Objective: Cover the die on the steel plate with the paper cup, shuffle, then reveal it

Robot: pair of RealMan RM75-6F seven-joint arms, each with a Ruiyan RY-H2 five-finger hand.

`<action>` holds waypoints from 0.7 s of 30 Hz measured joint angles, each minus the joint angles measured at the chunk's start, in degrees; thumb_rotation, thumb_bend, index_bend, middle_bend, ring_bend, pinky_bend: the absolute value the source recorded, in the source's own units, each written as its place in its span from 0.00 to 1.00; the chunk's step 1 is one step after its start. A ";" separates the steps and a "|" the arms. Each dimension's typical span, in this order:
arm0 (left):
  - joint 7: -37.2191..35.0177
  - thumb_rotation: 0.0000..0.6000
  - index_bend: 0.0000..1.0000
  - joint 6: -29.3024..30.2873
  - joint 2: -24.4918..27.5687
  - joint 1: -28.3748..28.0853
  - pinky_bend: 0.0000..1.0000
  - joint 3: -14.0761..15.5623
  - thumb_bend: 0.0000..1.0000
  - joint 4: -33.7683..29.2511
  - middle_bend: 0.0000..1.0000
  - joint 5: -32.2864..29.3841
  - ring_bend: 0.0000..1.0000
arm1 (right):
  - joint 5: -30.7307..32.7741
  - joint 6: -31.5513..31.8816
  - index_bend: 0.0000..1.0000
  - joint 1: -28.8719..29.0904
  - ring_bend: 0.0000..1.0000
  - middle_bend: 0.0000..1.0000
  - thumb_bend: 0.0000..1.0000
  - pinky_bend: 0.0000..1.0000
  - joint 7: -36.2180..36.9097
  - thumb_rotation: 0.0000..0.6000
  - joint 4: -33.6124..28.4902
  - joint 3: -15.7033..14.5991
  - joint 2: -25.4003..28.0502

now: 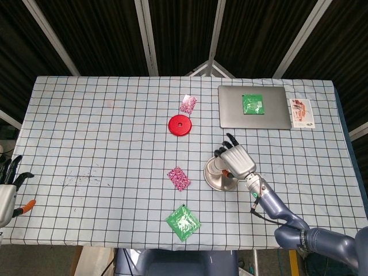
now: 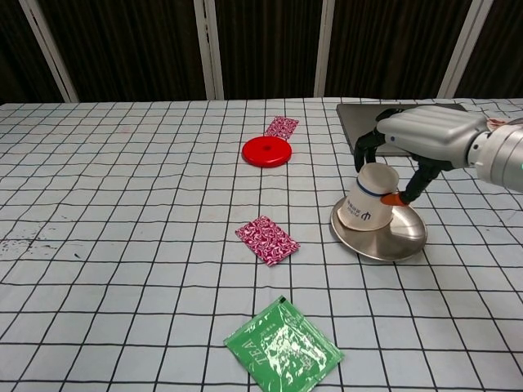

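- You have one paper cup (image 2: 368, 205) and one steel plate (image 2: 391, 242).
- Two green packets (image 2: 283, 346) (image 1: 252, 103).
- Two pink packets (image 2: 266, 240) (image 2: 281, 126).
- One red disc (image 2: 266, 151).
- One grey board (image 1: 253, 107).
- One card (image 1: 301, 112).
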 measured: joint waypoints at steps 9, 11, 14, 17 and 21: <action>0.40 1.00 0.34 -0.06 -0.14 -0.04 0.13 0.00 0.23 -0.08 0.00 -0.13 0.00 | -1.24 -0.14 0.55 -0.86 0.23 0.51 0.41 0.00 1.09 1.00 0.74 -1.31 0.89; 0.50 1.00 0.34 -0.09 -0.19 -0.09 0.13 0.04 0.23 -0.10 0.00 -0.06 0.00 | -1.69 -0.01 0.55 -1.04 0.23 0.51 0.42 0.00 1.19 1.00 0.21 -1.58 1.41; 0.39 1.00 0.34 -0.07 -0.15 -0.06 0.13 0.04 0.23 -0.22 0.00 -0.10 0.00 | -2.27 0.27 0.55 -1.29 0.23 0.51 0.42 0.00 1.22 1.00 -0.92 -1.88 2.16; 0.23 1.00 0.34 0.17 -0.08 0.01 0.13 0.02 0.23 -0.25 0.00 0.02 0.00 | -2.75 0.36 0.55 -1.47 0.23 0.51 0.42 0.00 1.08 1.00 -2.19 -2.21 2.74; -0.12 1.00 0.34 0.27 0.07 0.08 0.13 0.07 0.23 -0.22 0.00 0.13 0.00 | -3.31 0.32 0.56 -1.63 0.23 0.51 0.42 0.00 0.86 1.00 -4.07 -2.66 3.23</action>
